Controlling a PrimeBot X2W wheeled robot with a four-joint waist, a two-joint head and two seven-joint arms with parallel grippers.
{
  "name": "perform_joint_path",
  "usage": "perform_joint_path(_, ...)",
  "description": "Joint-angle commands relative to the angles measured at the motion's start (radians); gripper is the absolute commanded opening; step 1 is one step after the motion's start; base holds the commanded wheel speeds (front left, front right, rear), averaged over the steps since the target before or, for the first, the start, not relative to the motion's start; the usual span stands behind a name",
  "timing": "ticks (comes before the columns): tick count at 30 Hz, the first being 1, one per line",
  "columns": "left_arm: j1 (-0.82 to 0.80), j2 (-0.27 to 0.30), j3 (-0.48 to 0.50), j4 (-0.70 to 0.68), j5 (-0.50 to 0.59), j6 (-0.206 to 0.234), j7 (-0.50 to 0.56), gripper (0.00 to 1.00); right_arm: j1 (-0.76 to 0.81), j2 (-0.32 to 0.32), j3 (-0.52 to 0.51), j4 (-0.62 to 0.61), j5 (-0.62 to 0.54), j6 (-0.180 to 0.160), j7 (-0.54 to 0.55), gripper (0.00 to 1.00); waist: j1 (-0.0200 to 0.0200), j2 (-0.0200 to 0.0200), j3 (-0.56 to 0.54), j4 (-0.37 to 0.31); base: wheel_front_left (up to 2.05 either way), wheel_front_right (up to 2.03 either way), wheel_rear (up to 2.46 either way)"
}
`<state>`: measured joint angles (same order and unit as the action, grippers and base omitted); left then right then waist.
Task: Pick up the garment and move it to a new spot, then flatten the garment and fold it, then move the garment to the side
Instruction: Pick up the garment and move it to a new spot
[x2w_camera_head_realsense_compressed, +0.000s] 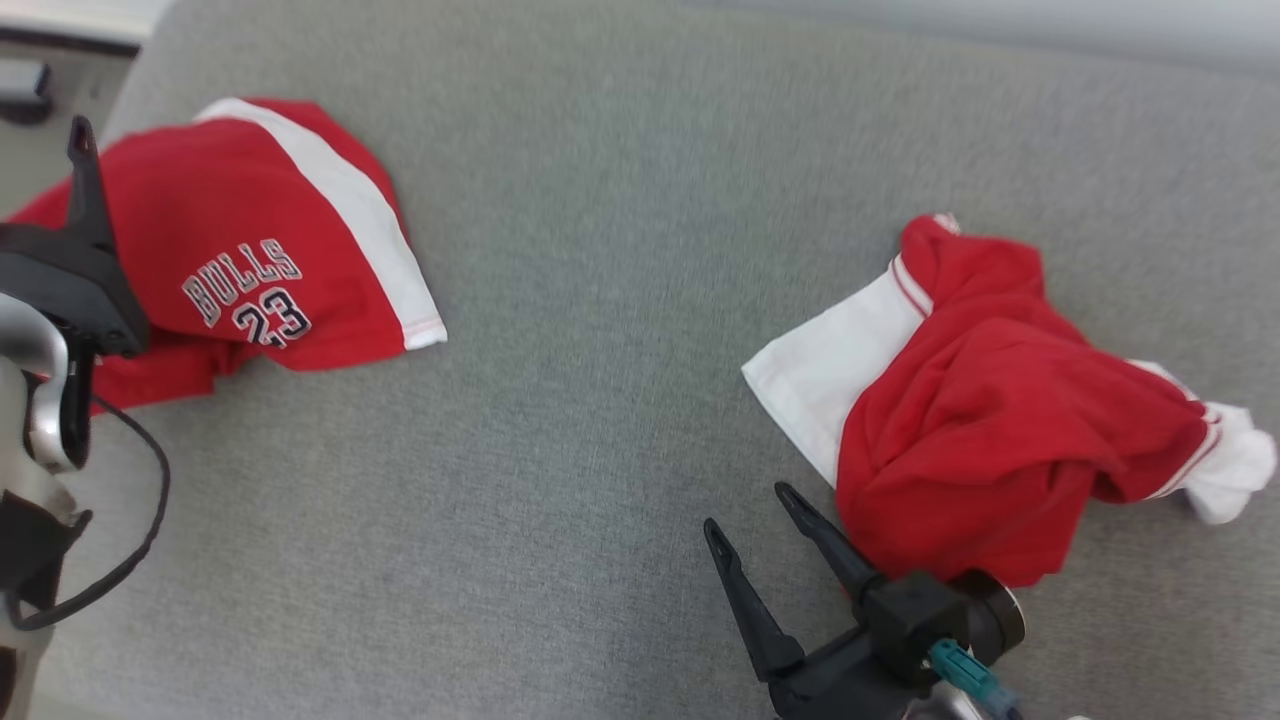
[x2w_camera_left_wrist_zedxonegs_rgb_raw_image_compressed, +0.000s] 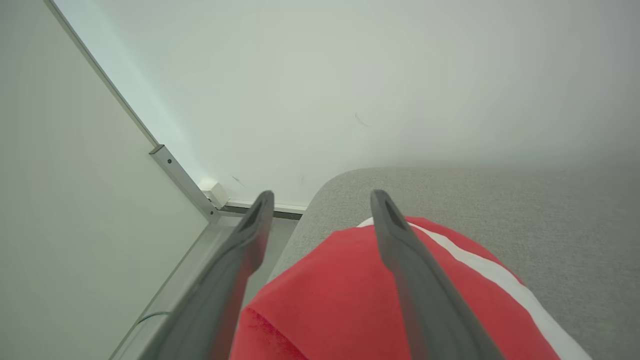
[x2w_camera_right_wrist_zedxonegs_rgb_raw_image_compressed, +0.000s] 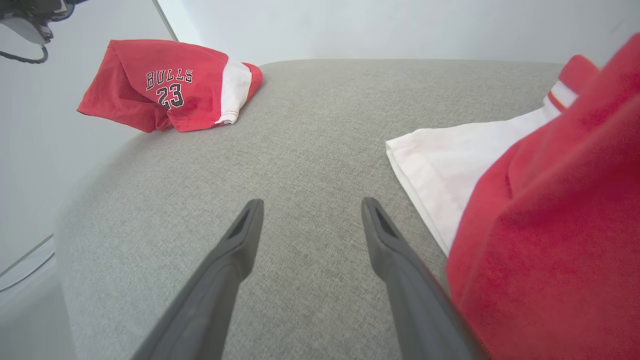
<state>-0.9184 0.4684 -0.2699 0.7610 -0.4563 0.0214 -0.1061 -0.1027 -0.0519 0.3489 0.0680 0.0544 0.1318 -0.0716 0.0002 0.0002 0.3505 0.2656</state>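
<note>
A folded red garment (x2w_camera_head_realsense_compressed: 250, 240) with a white stripe and "BULLS 23" print lies at the far left of the grey cushion (x2w_camera_head_realsense_compressed: 600, 300), its left part at the cushion's edge. My left gripper (x2w_camera_left_wrist_zedxonegs_rgb_raw_image_compressed: 324, 195) hovers just above its left end, open, with nothing between the fingers; the red cloth (x2w_camera_left_wrist_zedxonegs_rgb_raw_image_compressed: 340, 295) lies below them. The same garment (x2w_camera_right_wrist_zedxonegs_rgb_raw_image_compressed: 170, 85) shows far off in the right wrist view. My right gripper (x2w_camera_head_realsense_compressed: 748, 508) stands open over bare cushion at the front, close beside a second, crumpled red and white garment (x2w_camera_head_realsense_compressed: 1000, 400).
The cushion's rounded left edge (x2w_camera_left_wrist_zedxonegs_rgb_raw_image_compressed: 295, 235) drops off beside a pale wall with a metal strip (x2w_camera_left_wrist_zedxonegs_rgb_raw_image_compressed: 182, 180). A dark object (x2w_camera_head_realsense_compressed: 25, 90) sits at the top left corner. The crumpled garment (x2w_camera_right_wrist_zedxonegs_rgb_raw_image_compressed: 545, 210) lies just right of my right gripper (x2w_camera_right_wrist_zedxonegs_rgb_raw_image_compressed: 312, 201).
</note>
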Motion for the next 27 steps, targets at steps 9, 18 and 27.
perform_joint_path(9,0.039,0.03,-0.052,-0.154,0.012,-0.064,0.025,1.0,0.07,0.002,-0.045,0.057,0.094,-0.002,-0.058,1.0,-0.0002,-0.0002,-0.276,-0.072,0.0,0.0,0.0)
perform_joint_path(18,0.333,-0.05,-0.014,-0.484,-0.109,-0.044,-0.063,1.0,0.149,0.002,-0.202,0.074,0.101,-0.002,-0.085,1.0,-0.0002,-0.0002,-0.392,-0.195,0.0,0.0,0.0)
perform_joint_path(27,0.814,-0.164,0.101,-0.781,-0.062,0.028,-0.159,1.0,0.141,0.002,-0.321,0.064,0.074,-0.002,-0.1,1.0,-0.0002,-0.0002,-0.373,-0.32,0.0,0.0,0.0)
